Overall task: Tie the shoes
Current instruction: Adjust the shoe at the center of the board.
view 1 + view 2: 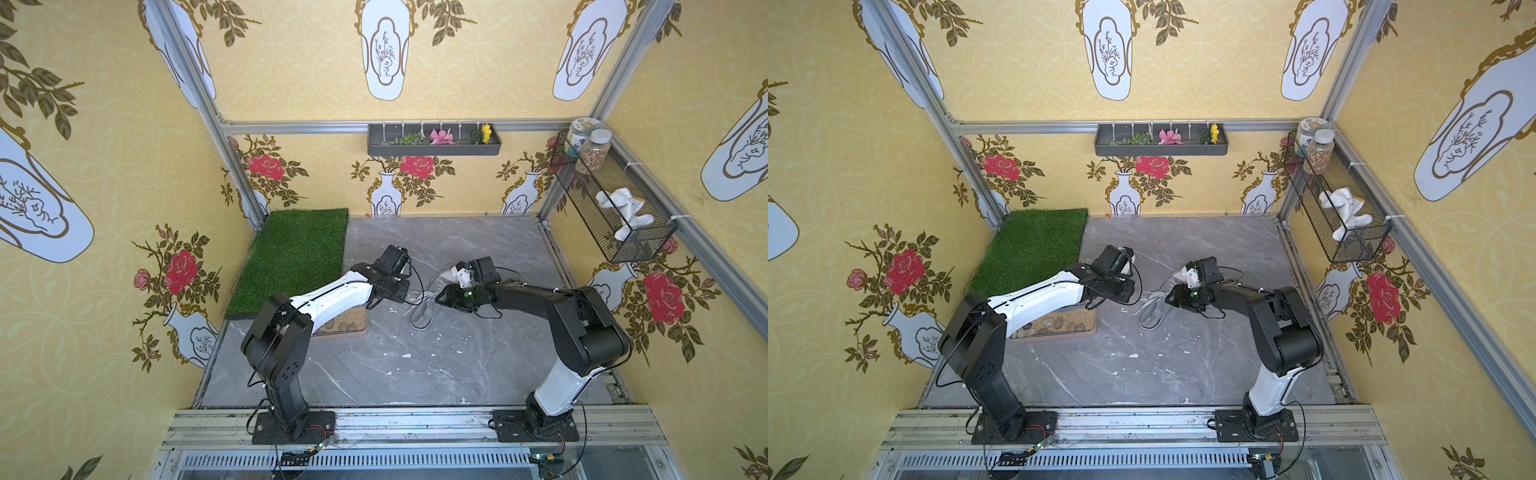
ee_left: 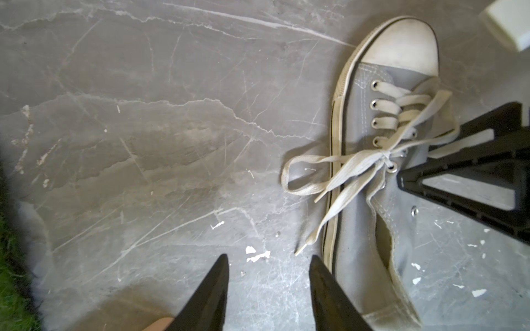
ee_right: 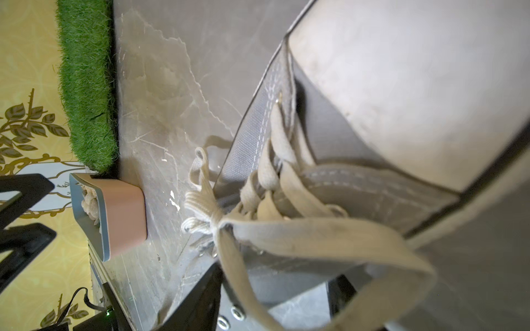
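Left pincer: the left pincer (image 2: 269,258) is seen spread. Only bare floor is framed between its black fingers (image 2: 206,295), and nothing is pinched.

Right pincer: the right pincer (image 3: 276,275) is seen with its jaws apart. A loop of lace is passed through the gap between them. Whether that loop is touched by either jaw cannot be told.

Sneaker: a grey canvas low-top sneaker with a white sole rim (image 2: 370,206) is set on its sole between the two pincers. Its sole rim is found just beside the nearer finger of the left pincer. Its white rubber toe cap (image 2: 401,45) is pointed away from that pincer. The right pincer is placed against the sneaker's opposite flank, level with the top eyelets.

Laces: the long flat pale-grey laces (image 2: 385,156) are drawn into a knot at the top eyelets, just in front of the right pincer's fingertips. One loop (image 2: 289,177) is spread on the floor on the left pincer's side. A free end (image 2: 304,246) is laid just ahead of the left pincer, apart from it.

Surroundings: a tan oblong tray of pebbles (image 3: 123,212) is placed behind the left pincer, under its arm. A green artificial-grass mat (image 1: 295,257) is laid beside that arm. Everything is carried by a grey marbled floor (image 2: 129,143).
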Motion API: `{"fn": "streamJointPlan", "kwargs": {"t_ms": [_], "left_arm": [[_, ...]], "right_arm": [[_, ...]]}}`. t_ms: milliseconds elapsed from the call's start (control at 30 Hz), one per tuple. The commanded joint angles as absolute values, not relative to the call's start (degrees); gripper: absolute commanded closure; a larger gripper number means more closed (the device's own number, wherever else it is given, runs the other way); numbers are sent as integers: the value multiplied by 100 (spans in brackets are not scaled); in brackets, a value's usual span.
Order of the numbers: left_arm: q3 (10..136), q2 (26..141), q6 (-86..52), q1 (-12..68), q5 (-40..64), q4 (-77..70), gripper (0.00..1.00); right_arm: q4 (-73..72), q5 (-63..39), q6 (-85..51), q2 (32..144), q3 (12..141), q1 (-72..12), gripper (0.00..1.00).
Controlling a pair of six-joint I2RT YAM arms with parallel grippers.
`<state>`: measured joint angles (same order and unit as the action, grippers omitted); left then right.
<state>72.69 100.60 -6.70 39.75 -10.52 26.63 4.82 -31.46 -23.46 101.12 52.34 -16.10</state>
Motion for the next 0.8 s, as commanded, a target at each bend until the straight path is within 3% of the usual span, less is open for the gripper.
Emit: {"fn": "streamJointPlan", "kwargs": {"t_ms": [0, 167, 567, 767], "left_arm": [[7236, 10037, -737, 3947, -1209, 2525, 52], [7304, 10137, -815, 3908, -1029, 2625, 50], [7284, 10552, -1077, 4016, -537, 2441, 44], [7038, 10312, -1038, 3992, -1148, 2387, 36]], "right_arm": [[998, -3452, -1613, 10467, 5827, -1593, 45], [1791, -3216, -1206, 10677, 6446, -1428, 44], [1018, -3582, -2075, 10170, 5909, -1544, 30], [1478, -2419, -2099, 10016, 5943, -2084, 23]]}}
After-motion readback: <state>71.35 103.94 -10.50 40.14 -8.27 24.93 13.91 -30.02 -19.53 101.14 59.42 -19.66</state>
